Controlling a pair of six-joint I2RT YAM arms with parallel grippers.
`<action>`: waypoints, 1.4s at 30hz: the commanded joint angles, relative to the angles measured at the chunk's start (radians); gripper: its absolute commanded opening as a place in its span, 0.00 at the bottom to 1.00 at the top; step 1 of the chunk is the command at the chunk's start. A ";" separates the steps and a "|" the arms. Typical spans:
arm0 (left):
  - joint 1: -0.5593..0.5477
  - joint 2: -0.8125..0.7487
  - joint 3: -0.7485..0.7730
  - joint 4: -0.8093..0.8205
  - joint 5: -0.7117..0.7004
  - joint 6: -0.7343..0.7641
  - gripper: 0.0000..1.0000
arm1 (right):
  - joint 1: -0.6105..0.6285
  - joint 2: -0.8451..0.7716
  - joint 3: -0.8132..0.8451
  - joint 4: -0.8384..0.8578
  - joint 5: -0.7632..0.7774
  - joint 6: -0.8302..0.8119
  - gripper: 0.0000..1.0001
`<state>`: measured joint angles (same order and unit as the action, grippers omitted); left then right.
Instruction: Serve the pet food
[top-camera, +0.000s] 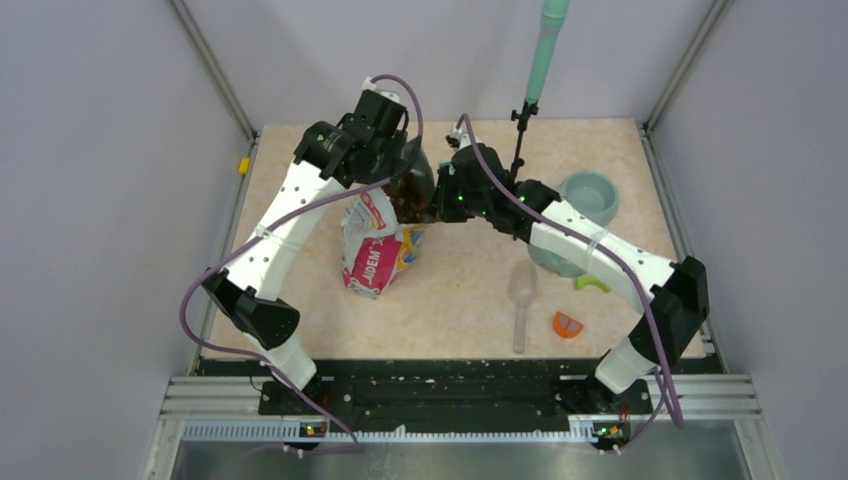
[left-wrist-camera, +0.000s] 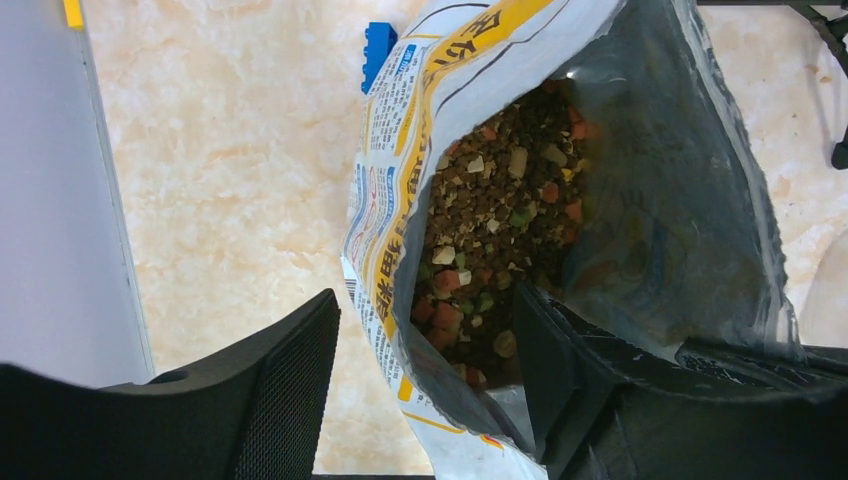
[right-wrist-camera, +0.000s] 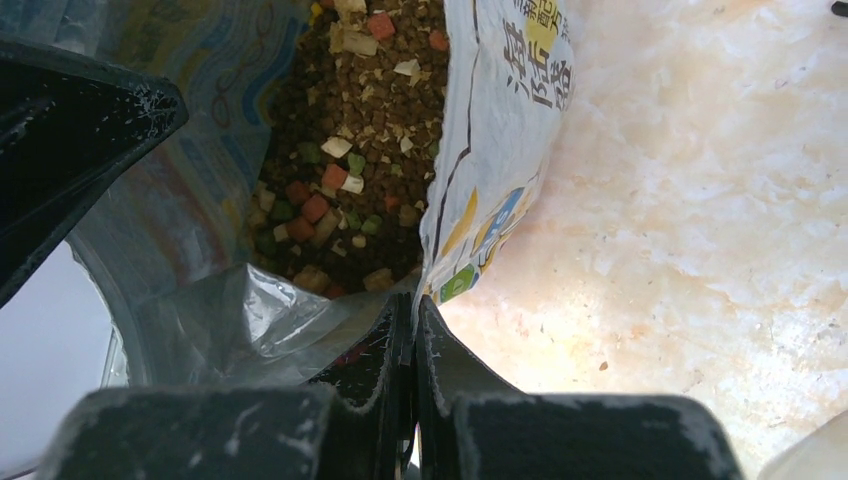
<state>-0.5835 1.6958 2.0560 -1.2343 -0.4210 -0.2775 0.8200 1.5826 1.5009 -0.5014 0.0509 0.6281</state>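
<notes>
Pet food (left-wrist-camera: 490, 230): small brown nuggets mixed with red, green and pale bits. They lie heaped inside the open bag, and none can be seen on the desk.
Bag (top-camera: 368, 250): crinkly, in white, yellow and pink. It stands left of the desk's middle, towards the far edge, with its mouth spread wide between the two arms.
Left gripper (left-wrist-camera: 428, 310): its fingers stand well apart at the bag's mouth. One finger is outside the printed wall and the other is on the inner side. The wall runs between them, unclamped.
Right gripper (right-wrist-camera: 414, 310): closed tight, pinching the bag's rim on the side opposite the left gripper.
Bowl (top-camera: 588, 193): pale teal, near the far right corner of the desk, partly behind the right arm and well apart from the bag.
Scoop (top-camera: 522, 295): clear plastic, lying flat right of the middle with its handle towards the near edge. Neither gripper touches it.
Blue block (left-wrist-camera: 378, 50): on the desk just beside the bag, partly hidden by it.
Desk (top-camera: 460, 300): a beige, marble-patterned top.
</notes>
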 joint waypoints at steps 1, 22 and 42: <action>-0.001 0.002 0.010 0.027 -0.030 0.003 0.68 | 0.002 -0.055 0.001 -0.013 0.009 -0.032 0.00; 0.001 -0.032 0.032 0.032 0.021 -0.009 0.75 | 0.002 -0.063 0.186 -0.082 -0.030 -0.073 0.86; 0.006 -0.037 0.072 0.006 -0.112 0.020 0.75 | -0.025 -0.334 -0.020 -0.212 0.344 -0.036 0.90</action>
<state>-0.5804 1.6997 2.0640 -1.2373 -0.4709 -0.2623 0.8131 1.2587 1.5436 -0.6025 0.2432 0.5518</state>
